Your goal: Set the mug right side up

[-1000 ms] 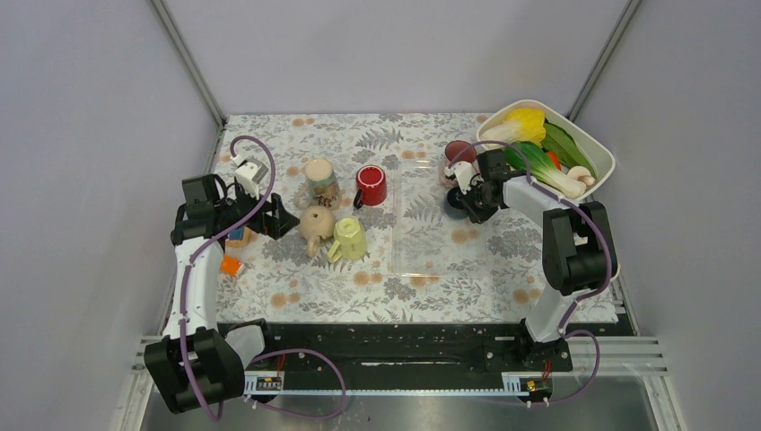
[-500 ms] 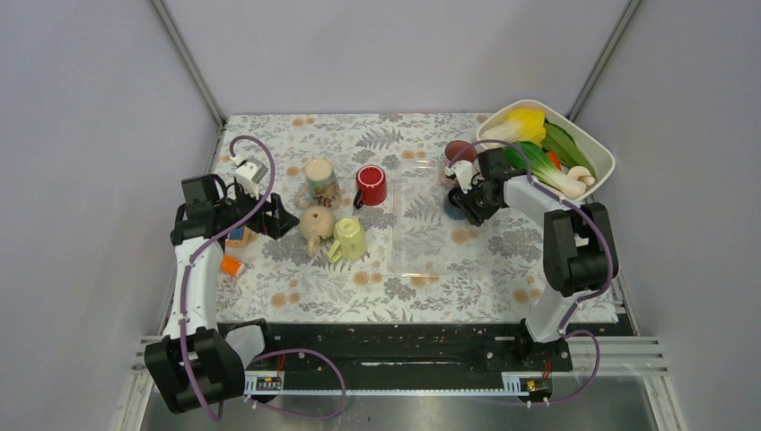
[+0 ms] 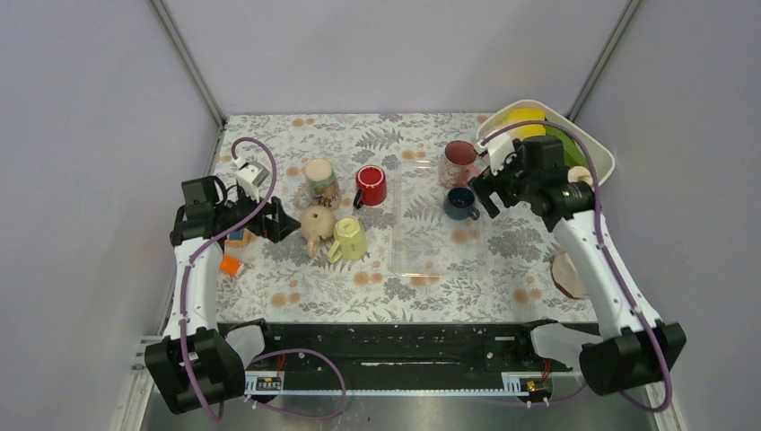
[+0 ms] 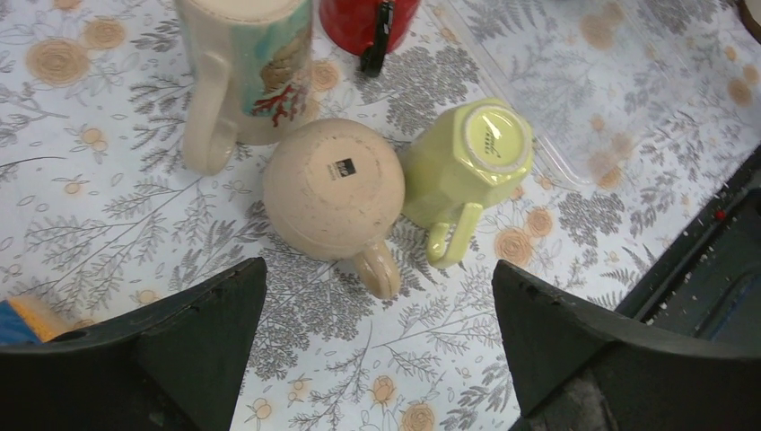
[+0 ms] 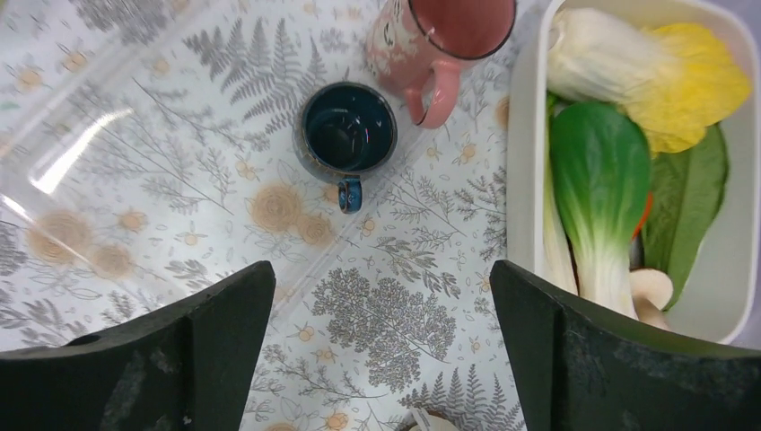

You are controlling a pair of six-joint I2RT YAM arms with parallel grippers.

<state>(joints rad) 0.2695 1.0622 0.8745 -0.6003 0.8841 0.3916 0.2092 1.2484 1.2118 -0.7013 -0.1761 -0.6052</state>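
A dark blue mug (image 3: 461, 203) (image 5: 348, 133) stands upright on the floral cloth, mouth up, handle toward the near side. My right gripper (image 3: 487, 187) (image 5: 381, 269) hangs open above and just right of it, with nothing between its fingers. Beside the blue mug stands an upright pink mug (image 3: 459, 162) (image 5: 444, 40). On the left, a round beige mug (image 3: 315, 222) (image 4: 334, 189) and a yellow-green mug (image 3: 350, 239) (image 4: 471, 162) sit bottom up. My left gripper (image 3: 274, 218) (image 4: 379, 278) is open just left of the beige mug, touching nothing.
A tall patterned mug (image 3: 319, 179) (image 4: 247, 67) and a red mug (image 3: 371, 185) (image 4: 368, 18) stand behind the overturned ones. A clear tray (image 3: 431, 238) lies mid-table. A white bin (image 3: 603, 154) (image 5: 528, 180) holds vegetables at the back right. Small blocks (image 3: 233, 253) lie by the left arm.
My right gripper opened and let go of the dark blue mug, then lifted and drew back to the right. The mug stays upright. The left arm has not moved.
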